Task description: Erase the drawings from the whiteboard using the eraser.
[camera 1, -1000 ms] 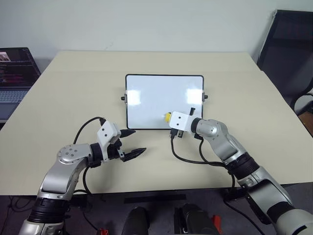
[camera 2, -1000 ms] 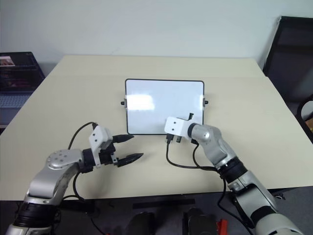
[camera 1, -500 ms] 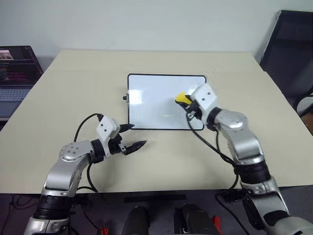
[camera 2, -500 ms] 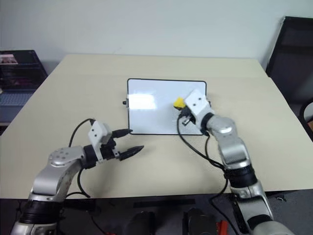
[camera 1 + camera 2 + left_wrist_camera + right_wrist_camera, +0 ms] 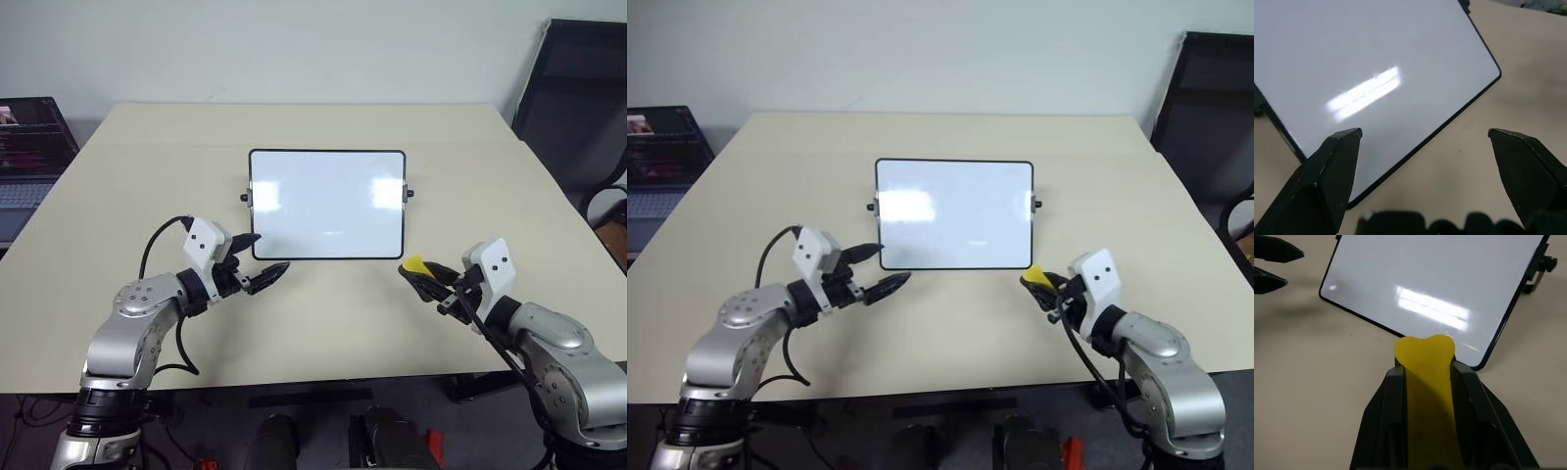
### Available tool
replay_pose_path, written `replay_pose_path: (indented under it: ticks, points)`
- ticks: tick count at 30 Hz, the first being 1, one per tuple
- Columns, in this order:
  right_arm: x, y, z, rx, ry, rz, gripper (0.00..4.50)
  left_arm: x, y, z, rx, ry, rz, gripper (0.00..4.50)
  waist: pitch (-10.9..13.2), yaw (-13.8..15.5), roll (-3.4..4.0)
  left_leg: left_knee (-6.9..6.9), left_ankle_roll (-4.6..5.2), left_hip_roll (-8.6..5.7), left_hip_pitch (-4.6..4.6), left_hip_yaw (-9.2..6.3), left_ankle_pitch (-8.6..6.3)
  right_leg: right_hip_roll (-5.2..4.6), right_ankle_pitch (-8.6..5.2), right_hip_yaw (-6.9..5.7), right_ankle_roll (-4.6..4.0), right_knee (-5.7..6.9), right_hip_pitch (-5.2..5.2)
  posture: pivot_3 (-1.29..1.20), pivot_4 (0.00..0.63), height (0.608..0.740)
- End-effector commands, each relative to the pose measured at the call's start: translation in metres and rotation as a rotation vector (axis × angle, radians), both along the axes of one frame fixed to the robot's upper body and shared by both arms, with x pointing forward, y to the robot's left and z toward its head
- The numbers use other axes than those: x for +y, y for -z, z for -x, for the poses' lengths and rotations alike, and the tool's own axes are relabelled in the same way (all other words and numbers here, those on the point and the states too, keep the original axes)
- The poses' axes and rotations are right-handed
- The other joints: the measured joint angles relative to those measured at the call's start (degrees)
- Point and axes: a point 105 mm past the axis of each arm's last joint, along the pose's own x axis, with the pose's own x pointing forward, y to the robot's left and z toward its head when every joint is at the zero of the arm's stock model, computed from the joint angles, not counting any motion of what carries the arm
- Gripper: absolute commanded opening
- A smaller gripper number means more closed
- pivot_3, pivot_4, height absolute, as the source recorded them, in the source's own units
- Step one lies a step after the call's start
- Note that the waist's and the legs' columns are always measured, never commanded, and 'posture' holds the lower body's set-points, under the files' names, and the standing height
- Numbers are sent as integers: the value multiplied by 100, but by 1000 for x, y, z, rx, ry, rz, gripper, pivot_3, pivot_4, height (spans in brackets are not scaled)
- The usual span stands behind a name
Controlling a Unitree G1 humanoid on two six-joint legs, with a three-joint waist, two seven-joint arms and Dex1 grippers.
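Right wrist view shows right gripper (image 5: pixel 1425 382) pinching small yellow oblong eraser (image 5: pixel 1425 363) off glossy white black-framed whiteboard (image 5: pixel 326 204), wiped clean on beige table (image 5: pixel 323 323); left gripper (image 5: pixel 261 264) spread; loose pinch risks dropping it.

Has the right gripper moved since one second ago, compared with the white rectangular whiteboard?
Yes. The right gripper, shut on the small yellow eraser, has pulled back off the whiteboard and now sits beyond its near right corner, over the beige table.
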Motion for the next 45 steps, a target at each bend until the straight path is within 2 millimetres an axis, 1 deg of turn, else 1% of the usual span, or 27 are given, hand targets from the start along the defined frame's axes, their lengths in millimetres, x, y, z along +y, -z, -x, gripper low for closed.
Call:
replay_pose_path:
  ticks: [1,4,7,11,14,16,21,28,32,34,39,45]
  points:
    - [7,-11,3,-65,-19,-3,860,-4,-14,3,-46,8,8,4500,0,9,0,0,0,0,-1,4,0,1,0,-2,0,0,0,0,150,740]
    - [9,-13,1,-77,-28,1,860,-8,-15,3,-44,14,7,4500,0,15,0,-1,0,-1,-3,7,0,5,-2,-2,-1,-2,-1,0,150,740]
    - [9,-16,1,-97,-48,24,860,-10,-12,4,-34,33,-24,4500,0,17,0,-2,0,-3,-4,8,0,7,-4,-2,1,-3,-1,0,150,740]
    - [10,-21,-1,-174,-88,147,860,-10,-3,4,2,74,-74,4500,0,17,0,-2,0,-5,-4,10,0,8,-4,-1,2,-4,-1,0,150,740]
    - [15,-24,-5,-248,-123,248,860,-5,5,1,28,92,-122,4500,0,18,0,-3,0,-5,-3,7,0,10,-6,-3,-1,-4,-1,0,150,740]
    - [21,-23,-7,-285,-154,307,860,-3,10,-2,38,104,-140,4500,1,15,0,-3,0,-5,-2,10,0,14,-6,-3,-2,-4,-2,0,150,740]
    - [39,-19,-19,-378,-230,417,860,-4,14,-10,37,143,-169,4500,2,24,-2,-3,0,-5,-5,13,0,15,-6,-2,-1,-5,-4,0,150,740]
    - [60,-29,-40,-475,-254,471,860,-8,13,-20,27,166,-178,4500,2,23,-3,-2,0,-4,-7,14,0,16,-6,-1,-1,-3,-5,0,150,740]
    - [67,-34,-57,-540,-227,536,860,-12,12,-20,28,187,-180,4500,2,34,-3,-3,0,-4,-8,13,-1,17,-6,-2,-1,-3,-5,0,150,740]
    - [70,-36,-62,-555,-221,545,860,-13,11,-21,28,192,-182,4500,2,37,-3,-3,0,-5,-9,12,-1,16,-6,-2,-1,-3,-5,0,150,740]
    - [77,-36,-63,-561,-238,538,860,-14,10,-18,29,209,-192,4500,2,41,-3,-3,0,-4,-10,9,-1,16,-5,-4,-1,-1,-5,0,150,740]
    - [78,-35,-63,-557,-240,534,860,-17,11,-16,30,219,-198,4500,2,40,-3,-2,0,-4,-10,9,-1,16,-5,-4,-1,0,-5,0,150,740]
